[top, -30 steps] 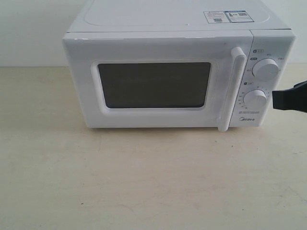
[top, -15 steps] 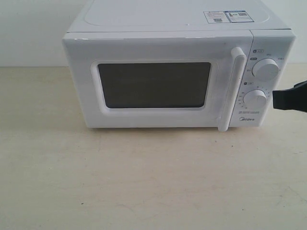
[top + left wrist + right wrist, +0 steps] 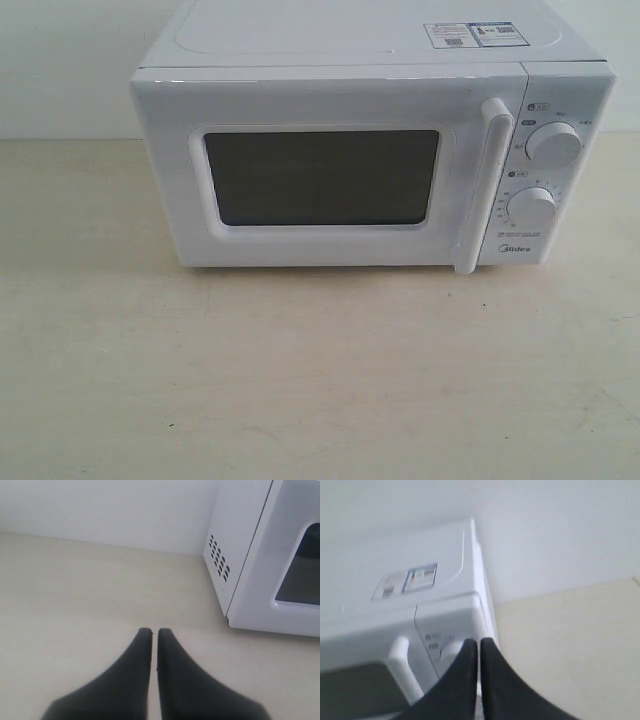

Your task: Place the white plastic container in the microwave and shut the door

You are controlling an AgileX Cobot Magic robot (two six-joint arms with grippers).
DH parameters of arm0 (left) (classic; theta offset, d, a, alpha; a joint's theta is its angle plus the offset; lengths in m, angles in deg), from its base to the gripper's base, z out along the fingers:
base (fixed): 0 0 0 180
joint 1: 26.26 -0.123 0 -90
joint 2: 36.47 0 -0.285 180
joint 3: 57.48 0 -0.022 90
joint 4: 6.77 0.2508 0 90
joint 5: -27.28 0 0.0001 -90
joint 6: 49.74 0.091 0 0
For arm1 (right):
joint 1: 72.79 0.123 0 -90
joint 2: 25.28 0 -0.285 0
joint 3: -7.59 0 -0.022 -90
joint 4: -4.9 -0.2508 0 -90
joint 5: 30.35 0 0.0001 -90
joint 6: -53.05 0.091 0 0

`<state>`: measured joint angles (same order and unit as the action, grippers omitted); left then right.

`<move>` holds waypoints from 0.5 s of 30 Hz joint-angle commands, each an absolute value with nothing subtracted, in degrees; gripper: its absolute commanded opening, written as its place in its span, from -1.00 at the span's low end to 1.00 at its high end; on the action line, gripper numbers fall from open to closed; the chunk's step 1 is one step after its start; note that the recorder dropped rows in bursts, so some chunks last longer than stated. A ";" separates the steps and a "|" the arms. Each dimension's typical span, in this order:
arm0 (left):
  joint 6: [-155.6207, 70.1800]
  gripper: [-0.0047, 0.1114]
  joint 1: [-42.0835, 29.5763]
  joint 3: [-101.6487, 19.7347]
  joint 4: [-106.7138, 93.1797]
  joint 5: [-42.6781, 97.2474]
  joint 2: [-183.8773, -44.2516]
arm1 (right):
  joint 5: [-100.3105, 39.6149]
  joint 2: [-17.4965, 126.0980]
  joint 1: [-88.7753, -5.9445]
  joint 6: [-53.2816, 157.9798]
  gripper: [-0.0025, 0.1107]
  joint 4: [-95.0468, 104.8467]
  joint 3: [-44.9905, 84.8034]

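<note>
The white microwave (image 3: 370, 160) stands at the back of the table with its door (image 3: 320, 175) shut, the vertical bar handle (image 3: 485, 185) beside the two knobs. The white plastic container shows in no view. Neither gripper appears in the exterior view. In the left wrist view my left gripper (image 3: 151, 632) is shut and empty over bare table, off the microwave's (image 3: 260, 555) left front corner. In the right wrist view my right gripper (image 3: 479, 642) is shut and empty, raised beside the microwave's (image 3: 420, 615) knob end.
A pale wooden table (image 3: 300, 380) spreads in front of the microwave, with a white wall (image 3: 60, 60) behind. Vent holes (image 3: 218, 562) mark the microwave's left side. Stickers (image 3: 475, 34) lie on its top.
The right gripper, seen at the exterior view's right edge beside the knobs before, has moved out of that view. The microwave and door have not moved.
</note>
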<state>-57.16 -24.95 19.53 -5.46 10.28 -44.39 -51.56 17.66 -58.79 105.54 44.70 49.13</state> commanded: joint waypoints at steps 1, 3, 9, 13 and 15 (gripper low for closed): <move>-56.93 -0.84 -25.04 19.73 -5.86 10.30 -44.25 | -34.23 9.71 -68.42 106.43 -0.96 45.28 56.07; -56.93 -0.84 -25.04 19.73 -5.86 10.30 -44.25 | -29.61 5.70 -70.70 106.43 -0.96 45.28 59.66; -56.93 -0.84 -25.04 19.73 -5.86 10.30 -44.25 | -28.84 -6.07 -71.56 106.22 -0.96 44.75 68.59; -56.93 -0.84 -25.04 19.73 -5.86 10.30 -44.25 | -29.50 -15.65 -71.56 106.22 -0.96 44.75 71.79; -56.93 -0.84 -25.04 19.73 -5.86 10.30 -44.25 | -29.69 -17.50 -71.56 106.33 -0.96 44.75 72.42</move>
<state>-57.16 -24.95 19.53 -5.46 10.28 -44.39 -29.74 -14.48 -71.27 106.33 44.70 71.46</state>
